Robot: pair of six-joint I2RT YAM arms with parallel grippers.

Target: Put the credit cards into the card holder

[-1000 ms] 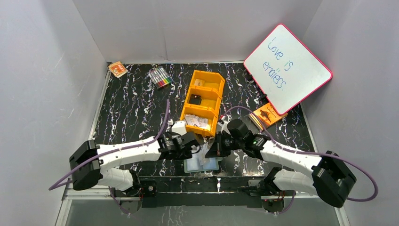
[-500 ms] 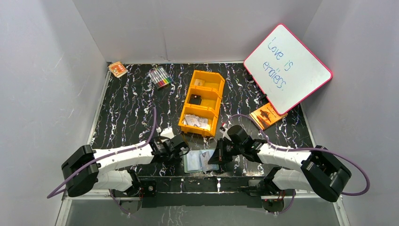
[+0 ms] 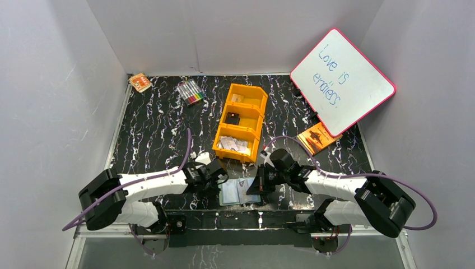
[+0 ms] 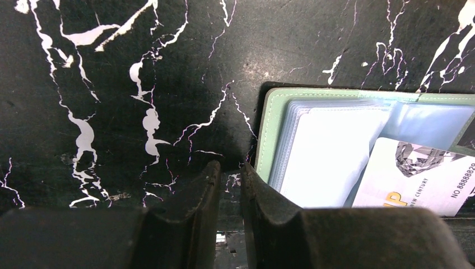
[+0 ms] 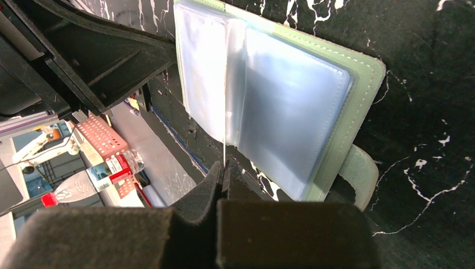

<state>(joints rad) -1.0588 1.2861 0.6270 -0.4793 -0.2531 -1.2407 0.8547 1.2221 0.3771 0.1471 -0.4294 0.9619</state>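
card holder (image 3: 240, 192): open flat, bottom centre of top view, where it lay half a second ago | credit card (image 4: 414, 178): over its clear pockets, pinched edge-on by right gripper (image 5: 224, 168) | left gripper (image 4: 229, 168): slim gap, empty, at holder's left edge, lower-left of its spot a second ago

- I see a black tabletop (image 3: 157, 129) with white veining.
- An orange tray (image 3: 224, 115) sits mid-tabletop, and the open card holder (image 3: 240, 191) lies at the near edge.
- Markers (image 3: 190, 92) and a small orange box (image 3: 140, 82) lie far left.
- A whiteboard (image 3: 341, 81) stands tilted on the right, with an orange booklet (image 3: 317, 136) at its lower edge.
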